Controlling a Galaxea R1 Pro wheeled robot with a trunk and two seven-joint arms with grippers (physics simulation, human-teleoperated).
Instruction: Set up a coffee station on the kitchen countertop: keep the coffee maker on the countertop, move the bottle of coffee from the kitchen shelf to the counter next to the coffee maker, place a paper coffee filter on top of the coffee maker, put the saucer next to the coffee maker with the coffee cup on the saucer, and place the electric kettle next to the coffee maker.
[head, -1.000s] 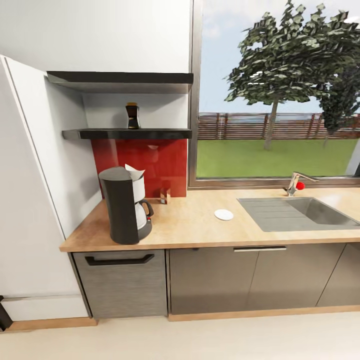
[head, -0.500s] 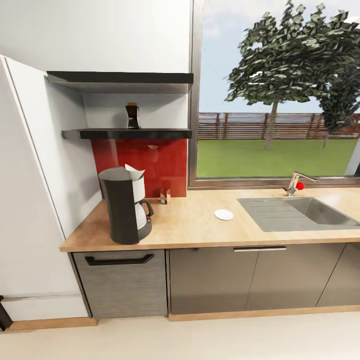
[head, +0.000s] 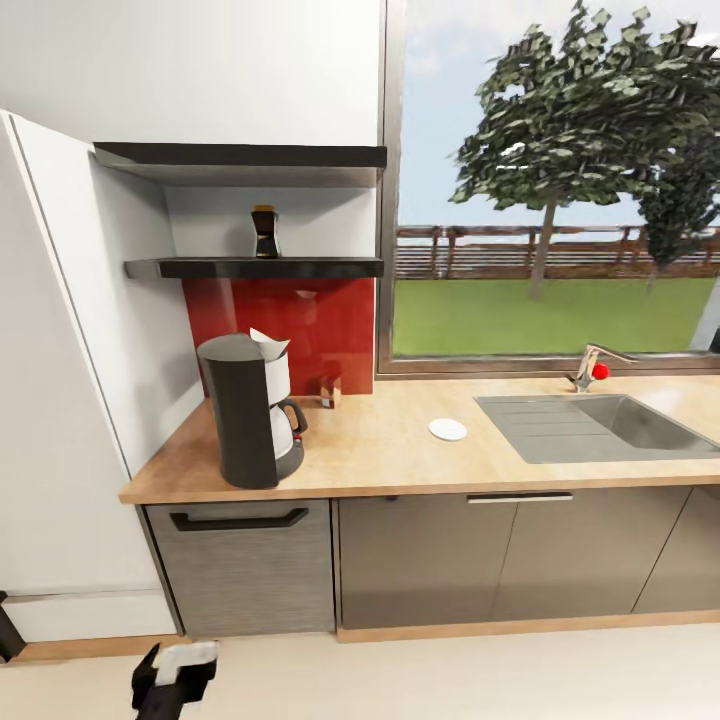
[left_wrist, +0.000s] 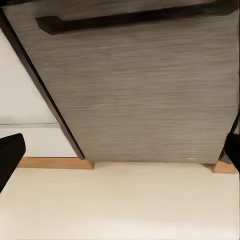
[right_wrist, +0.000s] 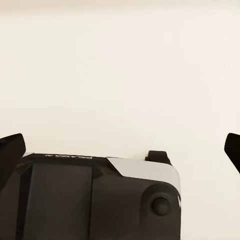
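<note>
The black coffee maker (head: 248, 410) stands at the left end of the wooden countertop (head: 380, 450), with a white paper filter (head: 268, 344) sticking up from its top. On the lower black shelf (head: 255, 267) above it stands the dark bottle of coffee (head: 264, 232). A small white saucer (head: 448, 429) lies on the counter toward the sink. My left arm (head: 172, 678) pokes up low in front of the cabinets. The left gripper (left_wrist: 120, 152) is open, facing a grey drawer front. Open too, the right gripper (right_wrist: 120, 150) points down at the pale floor.
A steel sink (head: 600, 425) with a red-knobbed tap (head: 594, 370) fills the counter's right part. A small brown item (head: 329, 392) sits by the red backsplash. A tall white panel (head: 60, 400) flanks the counter's left. The grey drawer (left_wrist: 135, 85) has a black handle (left_wrist: 130, 20).
My left arm has come up into the bottom left of the head view. Everything on the counter and shelf stays where it was.
</note>
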